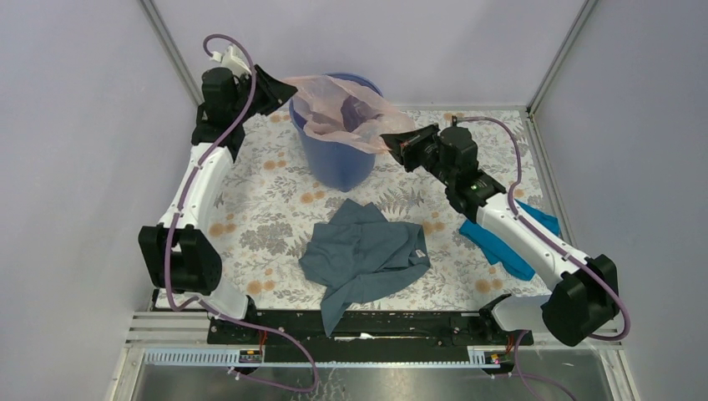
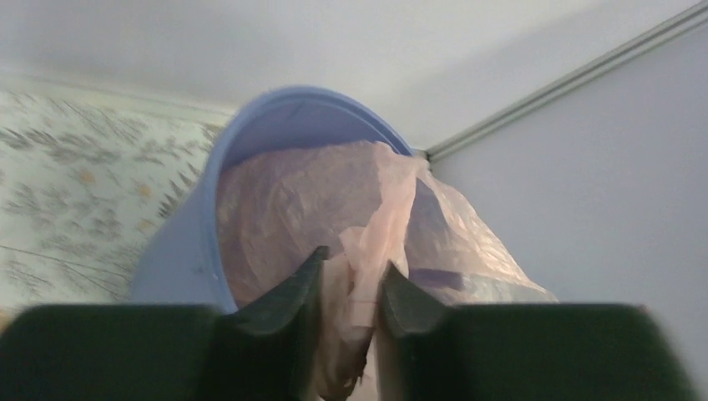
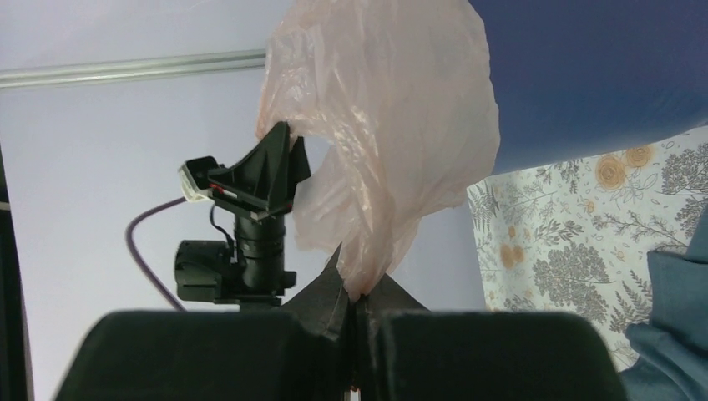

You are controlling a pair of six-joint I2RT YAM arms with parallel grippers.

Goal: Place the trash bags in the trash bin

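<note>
Right end effector (image 3: 355, 294) pinches the bag (image 1: 334, 102) at 3 o'clock. Left end effector (image 2: 355, 280) is narrow on it at 9, over the bin (image 1: 338, 167) at 12 o'clock. Flimsy, slippery film, I judge: grip bunched edges.

l fingers (image 2: 288, 292) w/ pink bag (image 2: 309, 200) fold btwn; rest spills over blue bin (image 2: 179, 259) rim.

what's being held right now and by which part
The trash bag, by opposite edges: left gripper one side, right gripper the other, over the trash bin.
</note>
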